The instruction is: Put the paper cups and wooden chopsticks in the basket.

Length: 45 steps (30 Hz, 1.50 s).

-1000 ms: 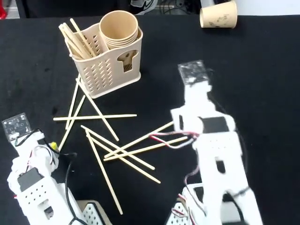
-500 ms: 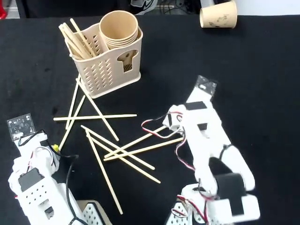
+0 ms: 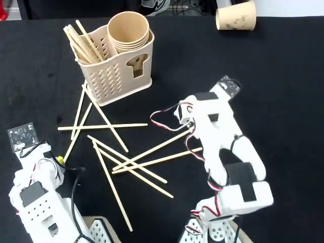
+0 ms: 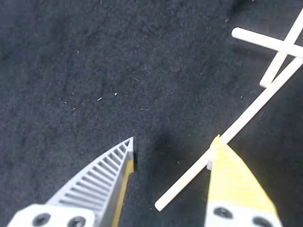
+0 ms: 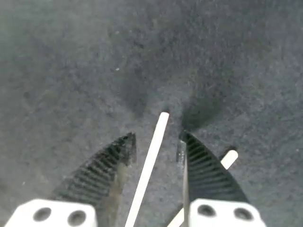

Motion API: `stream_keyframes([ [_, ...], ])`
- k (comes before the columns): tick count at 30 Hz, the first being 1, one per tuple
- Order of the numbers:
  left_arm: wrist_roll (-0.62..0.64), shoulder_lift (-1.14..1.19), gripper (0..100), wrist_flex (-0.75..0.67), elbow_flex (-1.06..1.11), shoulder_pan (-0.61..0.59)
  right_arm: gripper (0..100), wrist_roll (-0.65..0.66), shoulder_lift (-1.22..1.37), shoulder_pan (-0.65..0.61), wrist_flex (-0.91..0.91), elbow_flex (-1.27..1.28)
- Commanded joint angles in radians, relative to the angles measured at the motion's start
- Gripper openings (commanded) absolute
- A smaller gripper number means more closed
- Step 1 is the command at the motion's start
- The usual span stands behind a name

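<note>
The right pincer [image 5: 156, 137] stands with its jaws apart, astride the end of one stick [image 5: 147, 165] and down close to the table [image 5: 71, 56]; nothing is clamped yet. The left pincer [image 4: 174, 139] is likewise parted and holds nothing. Another stick [image 4: 246, 118] runs just beside its yellow finger [image 4: 232, 175].

The step in hand looks to be the pick of the straddled stick. To do it well, I judge the jaws should close squarely across it, a little in from the tip, so it neither pivots nor squirts out. A second stick end [image 5: 228, 158] lies just beside one jaw's outer face and should stay out of the bite. The straddled stick's far end crosses other loose sticks [image 3: 126, 167], so a clean lift matters before it is carried to the basket.

The basket [image 3: 119, 76] has two compartments. One holds a stack of cups [image 3: 129, 30], the other a tilted bundle of sticks [image 3: 81, 40]. Loose sticks are scattered on the arms' side of the basket, a few reaching right up to its base. One cup [image 3: 235, 16] lies on its side, well apart from the basket and off to its right.
</note>
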Motion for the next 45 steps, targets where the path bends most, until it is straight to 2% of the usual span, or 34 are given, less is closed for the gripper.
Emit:
stream_keyframes([
  [1,-0.005,-0.002,25,-0.009,-0.002,-0.004,15.8,-0.034,0.038,0.003,0.000,-0.048],
  [7,-0.006,-0.002,25,-0.009,-0.001,0.012,14.3,-0.043,0.068,0.008,-0.011,-0.061],
  [11,-0.006,-0.002,25,-0.011,0.004,0.012,0.9,-0.035,0.065,0.009,-0.014,-0.065],
  [15,-0.006,-0.002,25,-0.011,0.004,0.012,1.1,-0.031,0.064,0.020,-0.006,-0.074],
  [18,-0.006,-0.002,25,-0.014,0.004,0.012,1.1,0.021,0.064,0.051,-0.002,-0.088],
  [22,-0.006,-0.002,25,-0.014,0.004,0.012,1.1,0.072,0.064,0.100,0.129,-0.193],
  [28,-0.006,-0.002,25,-0.014,0.004,0.012,1.1,0.158,0.064,0.104,0.428,-0.598],
  [33,-0.006,-0.002,25,-0.014,0.008,0.012,1.1,0.269,0.065,0.060,0.578,-1.095],
  [38,-0.006,-0.002,25,-0.015,0.008,0.012,1.1,0.566,0.073,0.002,0.574,-1.570],
  [42,-0.006,-0.002,25,-0.015,0.008,0.012,1.1,0.635,0.073,-0.095,0.493,-1.839],
  [45,-0.006,-0.002,25,-0.015,0.008,0.012,1.1,0.647,0.073,-0.195,0.388,-1.933],
])
